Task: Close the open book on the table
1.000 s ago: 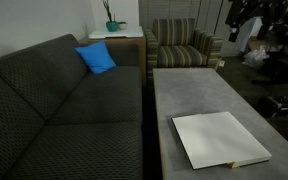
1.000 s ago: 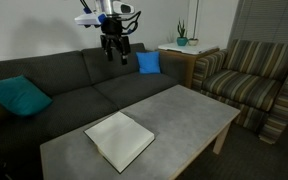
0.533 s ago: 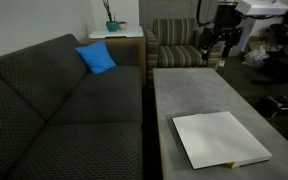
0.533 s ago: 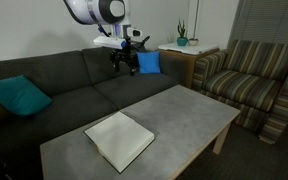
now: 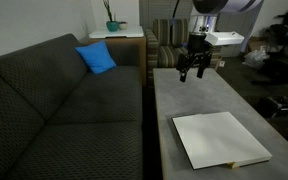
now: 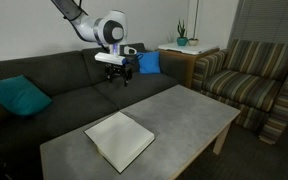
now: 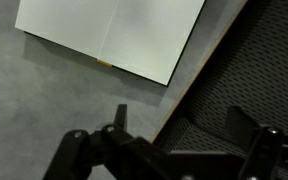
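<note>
Grey concrete-look table (image 7: 44, 110) holds the open yellow-edged white book (image 7: 114, 35), wrist view eleven o'clock of the released black gripper (image 7: 176, 118), which has swung closer.

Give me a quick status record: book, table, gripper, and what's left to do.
book: large thin book with white pages and yellow edge, lying open and flat, pages up
table: long grey concrete-look table; the book sits toward one end
gripper: black two-finger gripper, open, empty, in the air
gripper to book: apart, no contact; the wrist view shows the book ahead and the table's sofa-side edge below the gripper
beside table: dark grey sofa
task: book not yet closed
</note>
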`<state>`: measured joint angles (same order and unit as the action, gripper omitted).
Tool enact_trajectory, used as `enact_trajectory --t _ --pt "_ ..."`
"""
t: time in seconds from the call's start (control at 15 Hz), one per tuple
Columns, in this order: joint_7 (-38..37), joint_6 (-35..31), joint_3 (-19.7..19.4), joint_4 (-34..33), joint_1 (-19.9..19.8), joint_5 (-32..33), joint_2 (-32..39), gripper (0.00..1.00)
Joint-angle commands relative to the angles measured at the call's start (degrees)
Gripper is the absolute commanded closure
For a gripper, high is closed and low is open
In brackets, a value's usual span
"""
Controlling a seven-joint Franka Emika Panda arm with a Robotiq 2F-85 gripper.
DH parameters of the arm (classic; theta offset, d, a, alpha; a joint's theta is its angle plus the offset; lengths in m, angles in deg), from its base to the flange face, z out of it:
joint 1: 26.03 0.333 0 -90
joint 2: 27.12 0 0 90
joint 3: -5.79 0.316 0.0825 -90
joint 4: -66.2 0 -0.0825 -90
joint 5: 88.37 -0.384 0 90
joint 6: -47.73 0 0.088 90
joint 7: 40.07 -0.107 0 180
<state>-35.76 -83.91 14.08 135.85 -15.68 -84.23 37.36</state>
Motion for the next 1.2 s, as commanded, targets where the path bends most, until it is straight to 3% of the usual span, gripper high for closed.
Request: enact_trajectory --t 0.0,0.4,0.73,0.8,1.13 --pt "-0.8 -1.3 -1.2 0.2 0.8 -0.3 -0.2 0.0" --pt "-7.8 0.6 -1.4 -4.7 1.8 -2.6 6.9 0.0" --pt "-7.2 2.1 0.6 -11.2 3.0 -4.2 15.2 0.0" --pt "-8.2 -0.4 0.0 -5.8 2.6 -2.5 11.5 0.0" --pt "-8.2 -0.6 0.0 -6.6 2.8 -2.5 12.3 0.0"
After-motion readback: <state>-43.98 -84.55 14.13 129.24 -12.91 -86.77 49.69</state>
